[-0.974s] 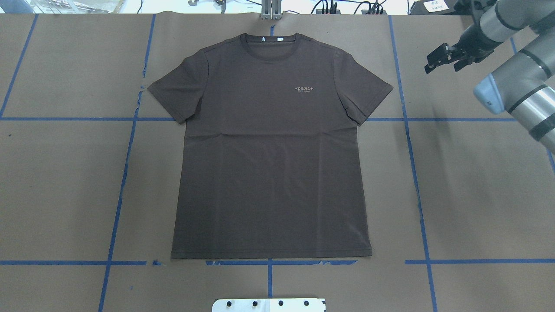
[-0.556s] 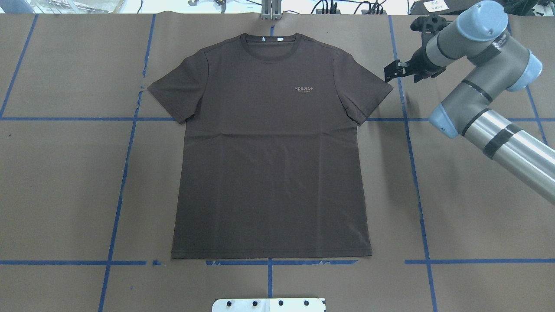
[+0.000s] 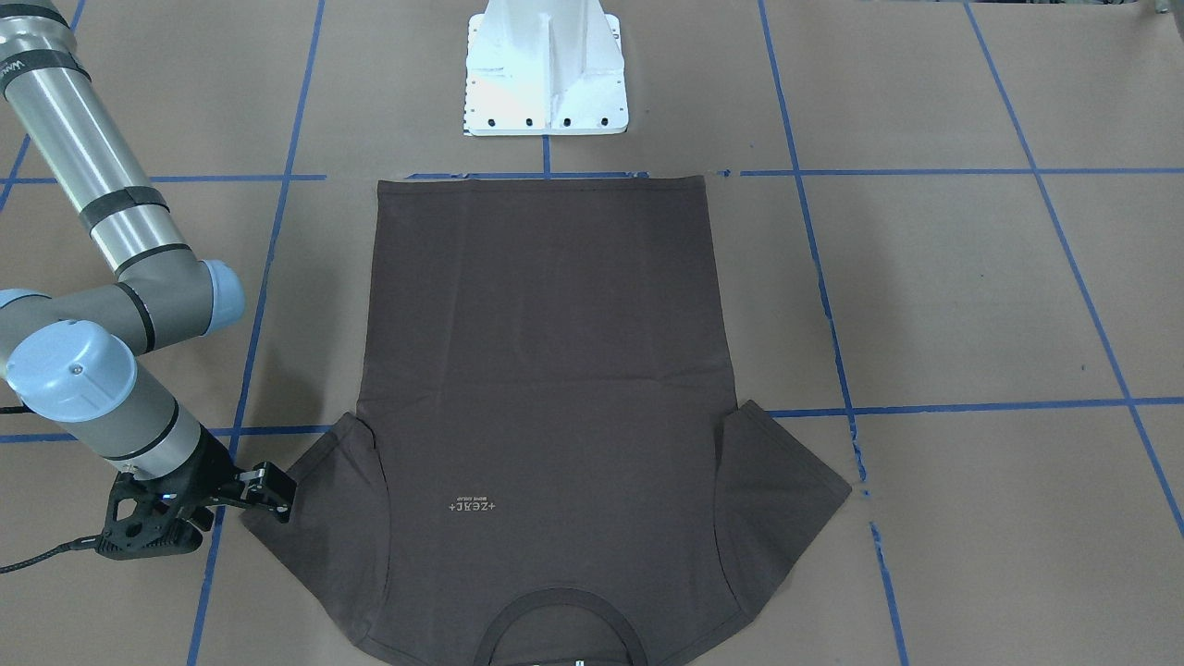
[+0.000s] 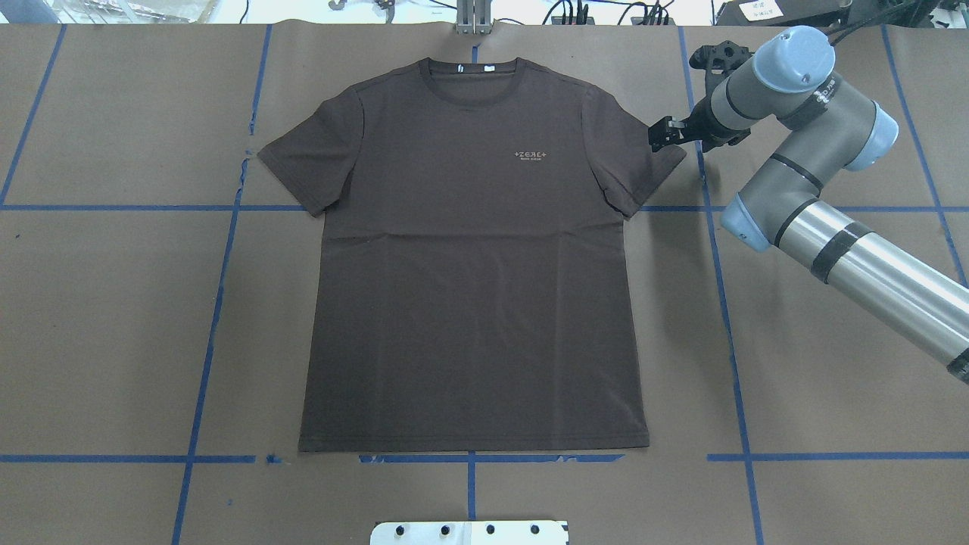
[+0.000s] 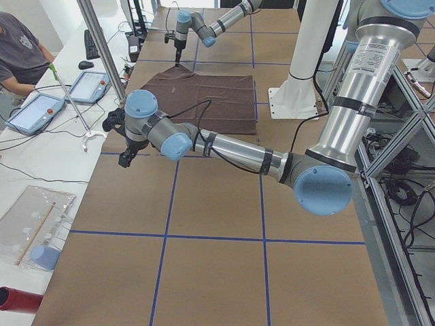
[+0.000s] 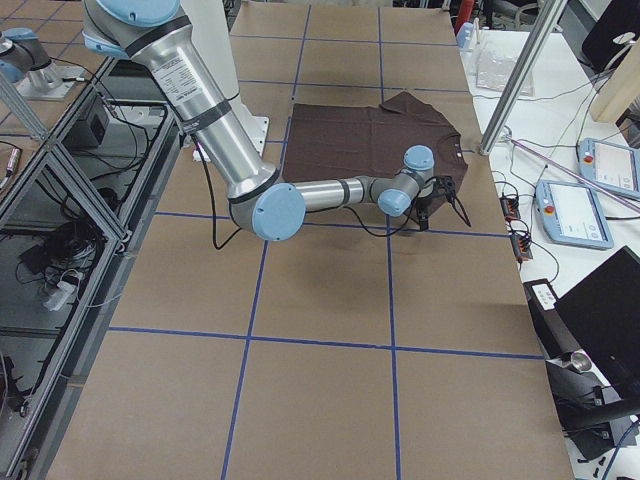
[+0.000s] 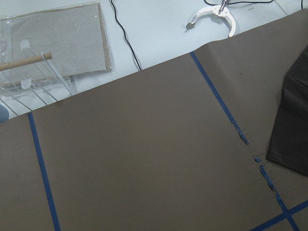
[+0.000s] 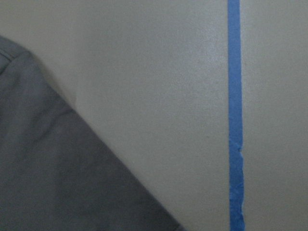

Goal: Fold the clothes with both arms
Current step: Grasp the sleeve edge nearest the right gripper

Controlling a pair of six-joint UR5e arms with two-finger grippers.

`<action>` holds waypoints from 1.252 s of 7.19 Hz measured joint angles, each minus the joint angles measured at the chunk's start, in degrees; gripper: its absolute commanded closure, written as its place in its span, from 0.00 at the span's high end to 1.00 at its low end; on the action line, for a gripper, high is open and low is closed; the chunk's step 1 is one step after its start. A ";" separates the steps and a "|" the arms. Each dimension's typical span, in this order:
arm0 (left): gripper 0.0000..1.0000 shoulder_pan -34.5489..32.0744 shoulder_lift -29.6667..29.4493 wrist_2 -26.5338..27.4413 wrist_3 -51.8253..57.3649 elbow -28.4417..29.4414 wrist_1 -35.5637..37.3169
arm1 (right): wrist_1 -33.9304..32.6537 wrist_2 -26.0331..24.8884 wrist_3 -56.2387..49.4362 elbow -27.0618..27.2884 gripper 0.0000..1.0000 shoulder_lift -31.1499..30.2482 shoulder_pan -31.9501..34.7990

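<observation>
The T-shirt (image 4: 473,265) lay flat on the worktop (image 4: 113,303), collar far. Within a second the right claw (image 4: 660,141) had swung in from the right to the tip of the right sleeve (image 4: 643,166), so a first grasp looked imminent. Whether it or the left claw (image 5: 125,159), well off to the left, was open, I couldn't tell.

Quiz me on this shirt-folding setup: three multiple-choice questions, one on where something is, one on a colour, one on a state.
1. Where is the right tool? A) at a sleeve tip B) over the collar C) at the bottom hem
2. What colour are the tape lines on the table? A) red B) yellow C) blue
3. How does the T-shirt lie? A) folded in half B) spread flat C) crumpled
Answers: 1 A, the overhead view shows it at the sleeve's edge. 2 C, the grid lines are blue. 3 B, body and both sleeves lie open.
</observation>
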 measured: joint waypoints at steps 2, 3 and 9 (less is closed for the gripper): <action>1.00 0.00 0.00 0.00 0.00 0.17 0.00 | -0.13 -0.13 0.04 -0.26 0.79 0.04 -0.20; 1.00 0.00 0.00 0.00 0.00 0.31 -0.02 | -0.17 -0.03 0.08 -0.20 0.59 0.04 -0.21; 1.00 0.00 0.01 0.00 -0.06 0.55 0.03 | -0.25 0.30 -0.28 0.42 0.00 0.49 -0.19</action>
